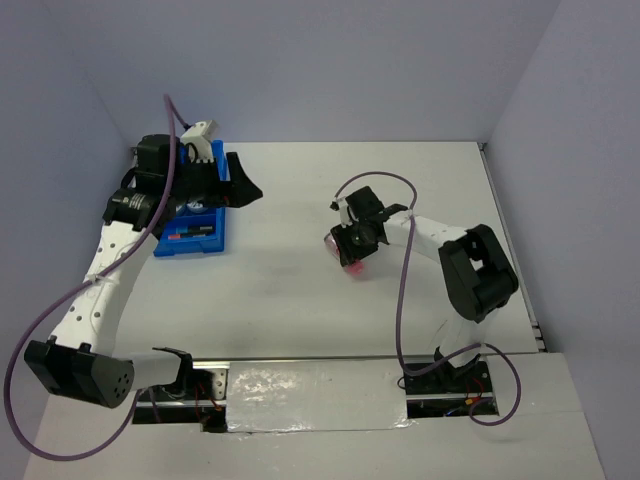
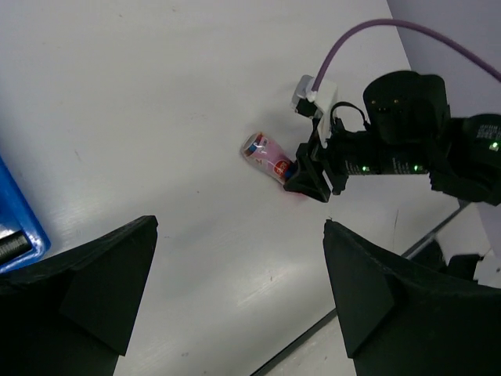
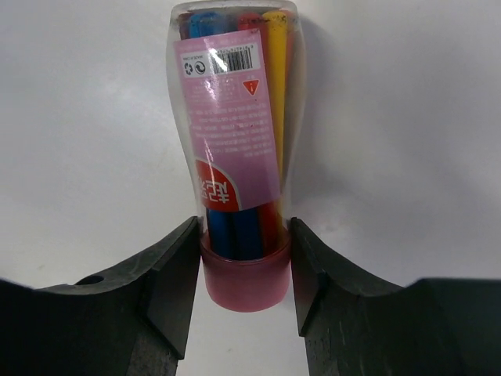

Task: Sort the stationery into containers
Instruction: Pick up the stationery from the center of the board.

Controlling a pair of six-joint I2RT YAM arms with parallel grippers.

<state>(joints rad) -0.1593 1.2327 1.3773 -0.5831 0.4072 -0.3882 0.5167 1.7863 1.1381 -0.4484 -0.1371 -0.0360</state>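
My right hand [image 3: 244, 243] clamps the pink-capped tube [image 3: 235, 117] mid-frame on the surface [image 3: 407, 117]; my left hand [image 2: 239, 235] is spread wide.

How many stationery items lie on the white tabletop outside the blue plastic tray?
1: the clear pink-capped tube of coloured pens, between the right gripper's fingers. The left arm covers part of the blue plastic tray and its surroundings, so others may be hidden.
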